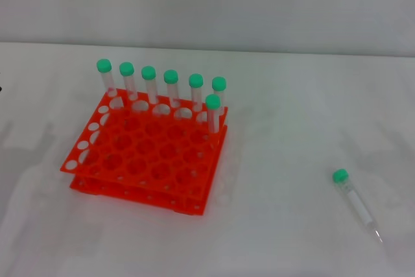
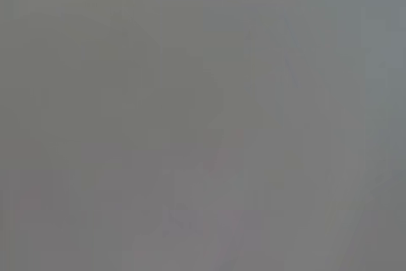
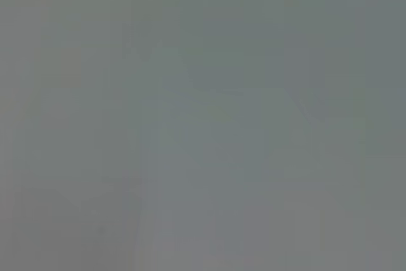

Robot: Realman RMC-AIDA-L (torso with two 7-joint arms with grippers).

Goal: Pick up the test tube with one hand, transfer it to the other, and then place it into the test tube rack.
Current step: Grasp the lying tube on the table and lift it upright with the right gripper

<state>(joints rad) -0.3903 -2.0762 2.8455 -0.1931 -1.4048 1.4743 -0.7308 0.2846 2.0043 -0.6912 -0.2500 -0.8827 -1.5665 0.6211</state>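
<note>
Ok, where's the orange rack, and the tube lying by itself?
test tube rack [image 1: 139,154], head view, middle of its top grid.
test tube [image 1: 355,203], head view, middle of its clear body.

Test tube [image 1: 356,204] lying on white table [image 1: 292,128] — well apart from orange rack [image 1: 148,157]

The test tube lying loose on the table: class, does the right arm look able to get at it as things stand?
Probably yes. The test tube lies flat on the robot's right, well apart from the test tube rack, with bare table around it. Neither arm is in view, so this is a guess.
</note>
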